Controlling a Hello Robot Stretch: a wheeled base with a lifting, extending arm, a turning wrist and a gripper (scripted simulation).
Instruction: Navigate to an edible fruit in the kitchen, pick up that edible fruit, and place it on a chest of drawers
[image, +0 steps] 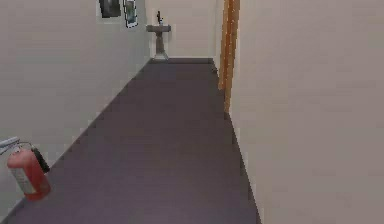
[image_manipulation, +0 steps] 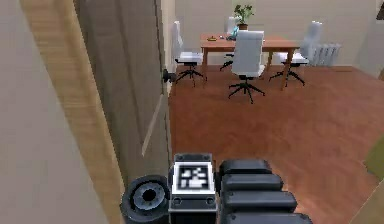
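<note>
In the arm side view the arm is drawn in at the bottom edge, with a white marker square (image_manipulation: 192, 177) on top. Left of the marker sits the gripper's dark round body (image_manipulation: 148, 198). Its far end cannot be made out, so I cannot tell whether it holds anything. The arm sits in a doorway beside a brown open door (image_manipulation: 125, 80).
A corridor with a dark purple floor (image: 170, 130) runs ahead to a pedestal with a small statue (image: 159, 38). Pictures (image: 118, 10) hang on its left wall and a wooden door frame (image: 231, 50) stands on the right. A red fire extinguisher (image: 28, 170) stands at the lower left. Through the doorway are a wooden table (image_manipulation: 245, 45), white chairs (image_manipulation: 247, 62) and a plant (image_manipulation: 240, 15).
</note>
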